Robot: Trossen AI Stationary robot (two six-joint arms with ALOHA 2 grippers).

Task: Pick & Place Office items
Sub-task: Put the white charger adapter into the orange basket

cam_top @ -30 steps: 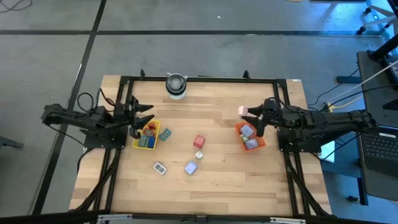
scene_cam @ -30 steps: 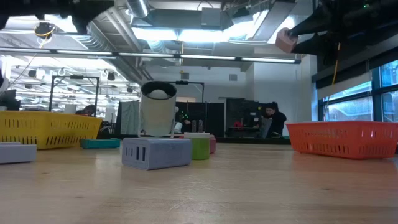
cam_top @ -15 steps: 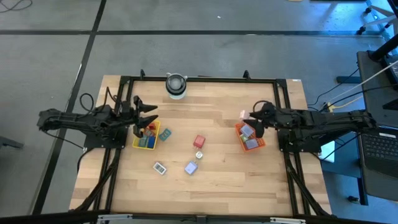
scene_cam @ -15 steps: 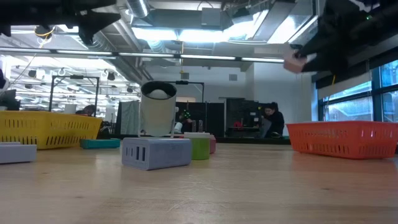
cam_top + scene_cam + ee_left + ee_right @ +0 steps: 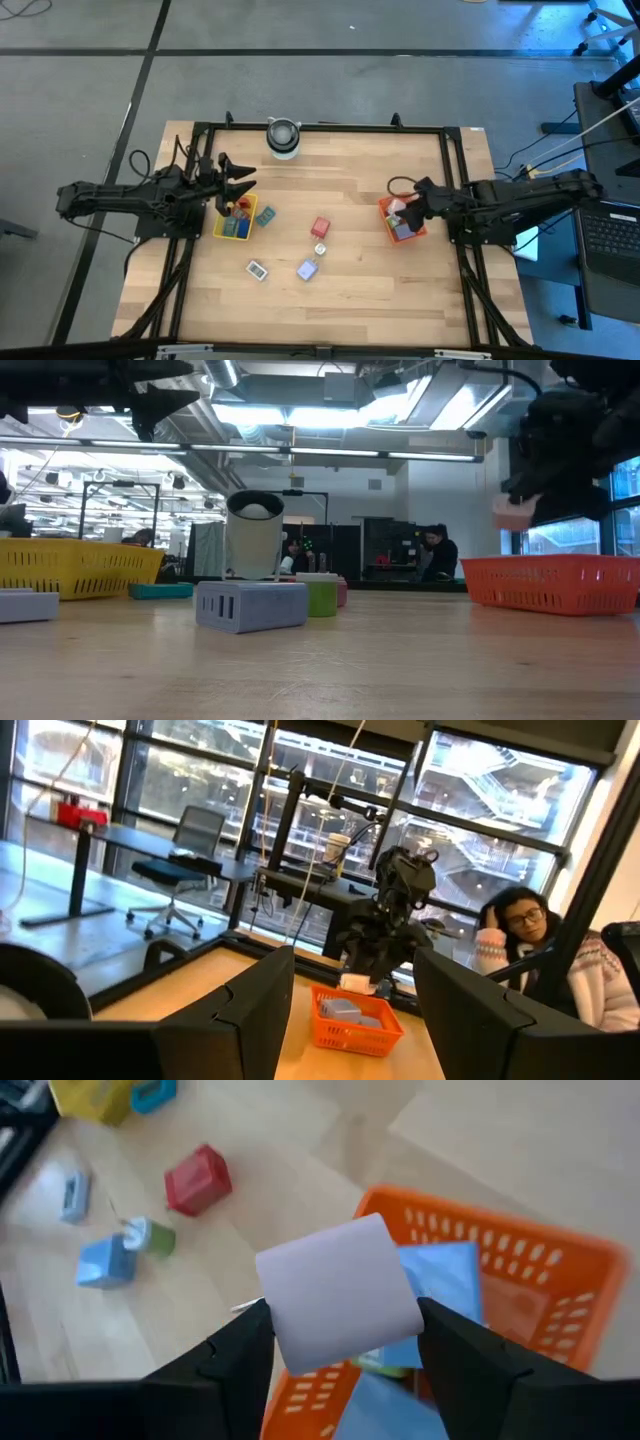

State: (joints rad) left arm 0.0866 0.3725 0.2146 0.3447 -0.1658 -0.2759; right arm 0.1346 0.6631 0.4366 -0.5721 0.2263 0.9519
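Observation:
My right gripper (image 5: pixel 408 206) is shut on a pale pink block (image 5: pixel 340 1292) and hangs just above the orange tray (image 5: pixel 415 231), which holds blue and lavender pieces. The low view shows that block (image 5: pixel 512 513) above the tray's rim (image 5: pixel 550 565). My left gripper (image 5: pixel 236 186) is open and holds nothing, above the yellow tray (image 5: pixel 222 229) that holds several coloured pieces. Loose on the table lie a teal piece (image 5: pixel 265 215), a red piece (image 5: pixel 320 227), a small green piece (image 5: pixel 320 248), a lavender piece (image 5: pixel 308 268) and a white piece (image 5: pixel 258 269). My right gripper pinches the pink block by two opposite sides (image 5: pixel 400 1315) between its two fingers (image 5: pixel 238 1348). The fingers slant downward from the table's right side. The block is lifted clear, over the orange tray and above its rim.
A round grey-white cylinder (image 5: pixel 283 137) stands near the table's far edge. A black frame (image 5: pixel 320 128) runs around the table. Bare wood lies between the two trays and along the near side. A person (image 5: pixel 520 945) sits beyond the table's right side.
My right gripper has moved down and toward the table's near edge, carrying the pink block from high beside the orange tray's far corner to just above the tray. It has stayed shut on the block. My left gripper has shifted slightly toward the table's middle above the yellow tray.

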